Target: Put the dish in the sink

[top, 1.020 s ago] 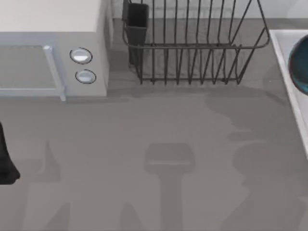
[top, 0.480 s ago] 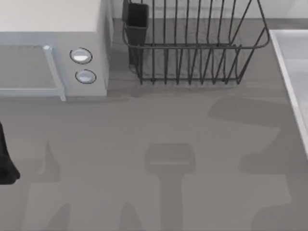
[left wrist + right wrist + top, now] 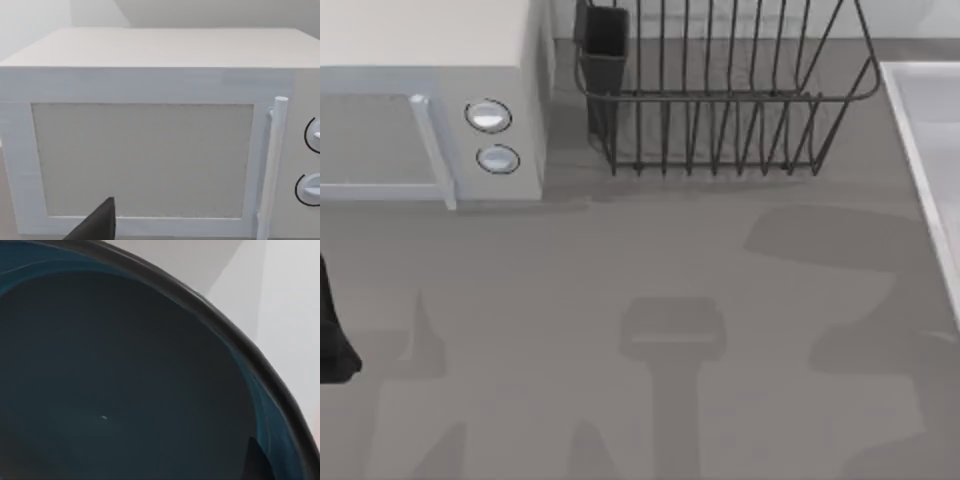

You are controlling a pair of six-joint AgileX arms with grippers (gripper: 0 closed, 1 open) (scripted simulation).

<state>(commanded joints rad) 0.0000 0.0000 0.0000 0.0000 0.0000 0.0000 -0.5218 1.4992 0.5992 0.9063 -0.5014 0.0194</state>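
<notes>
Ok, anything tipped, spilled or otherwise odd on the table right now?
Nothing stands out. The microwave sits square with its door shut, the dish rack stands upright, and the sink rim looks intact.

left wrist view | white microwave point(image 3: 150, 150) door shut | handle point(image 3: 272, 165) beside two dials point(image 3: 312, 187) | dark pincer point(image 3: 100, 225) tip near door

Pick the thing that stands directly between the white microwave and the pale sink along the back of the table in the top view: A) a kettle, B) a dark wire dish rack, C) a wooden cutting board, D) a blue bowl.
B: the dark wire dish rack stands right of the white box-shaped microwave and left of the pale rectangular sink.
</notes>
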